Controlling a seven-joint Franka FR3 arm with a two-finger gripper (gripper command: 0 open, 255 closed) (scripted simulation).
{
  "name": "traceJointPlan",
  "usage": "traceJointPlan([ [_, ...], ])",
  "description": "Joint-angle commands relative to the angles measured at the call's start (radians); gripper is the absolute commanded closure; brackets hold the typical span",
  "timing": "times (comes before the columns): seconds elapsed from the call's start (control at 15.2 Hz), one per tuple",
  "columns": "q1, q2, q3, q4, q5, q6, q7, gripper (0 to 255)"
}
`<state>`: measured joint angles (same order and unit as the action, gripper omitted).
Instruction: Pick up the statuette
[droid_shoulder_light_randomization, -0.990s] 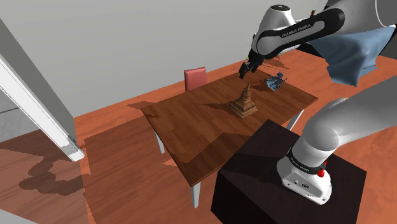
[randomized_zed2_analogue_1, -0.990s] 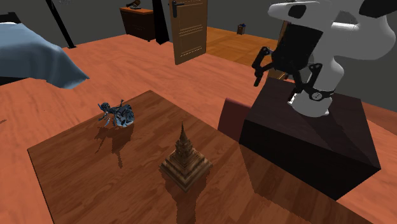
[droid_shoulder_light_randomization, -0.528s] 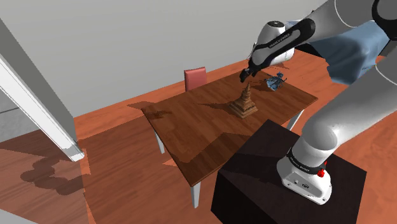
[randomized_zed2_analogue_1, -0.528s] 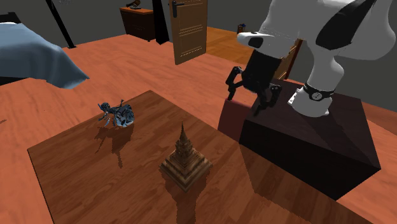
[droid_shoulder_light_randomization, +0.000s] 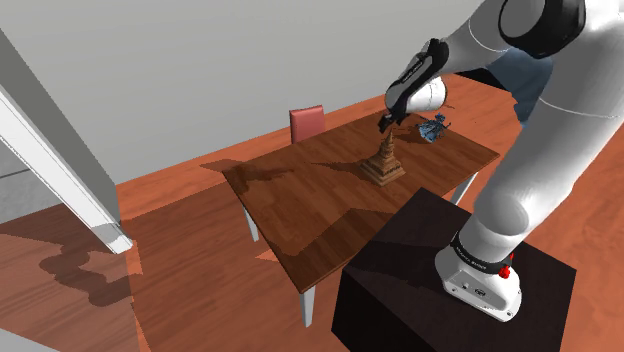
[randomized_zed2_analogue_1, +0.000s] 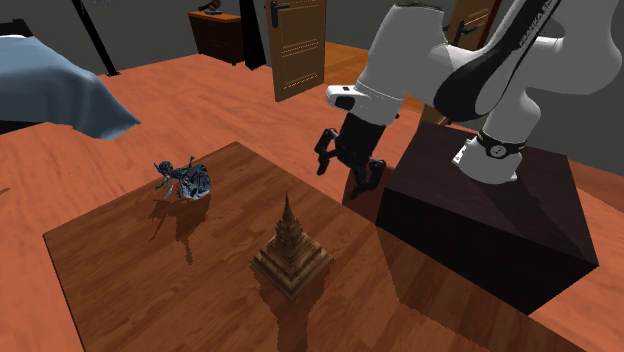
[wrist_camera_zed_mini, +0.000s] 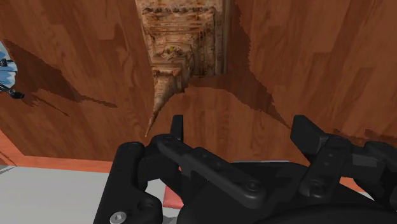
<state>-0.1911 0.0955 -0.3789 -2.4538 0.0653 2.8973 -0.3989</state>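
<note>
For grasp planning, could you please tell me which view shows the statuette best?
The second exterior view: the statuette stands whole and near. The shoulder view has it far off; the wrist view cuts off its base.

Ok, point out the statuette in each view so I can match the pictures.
Shoulder view: the brown tiered statuette stands on the wooden table, right of centre.
Second exterior view: statuette at lower middle, upright on the table.
Wrist view: statuette just ahead of the open fingers, spire tip toward them.
Shared landmark: the small blue figurine near it on the table.
</note>
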Motion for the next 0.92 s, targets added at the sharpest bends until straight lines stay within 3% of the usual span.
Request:
traceJointPlan([
  [0.0, -0.036, 0.083, 0.026, 0.041, 0.104, 0.047, -0.087, 0],
  [0.26, -0.161, 0.234, 0.125, 0.150, 0.240, 0.105, -0.211, 0],
  [0.53, -0.275, 0.376, 0.204, 0.274, 0.295, 0.146, -0.275, 0],
  [0.86, -0.315, 0.433, 0.247, 0.295, 0.313, 0.188, -0.295, 0],
])
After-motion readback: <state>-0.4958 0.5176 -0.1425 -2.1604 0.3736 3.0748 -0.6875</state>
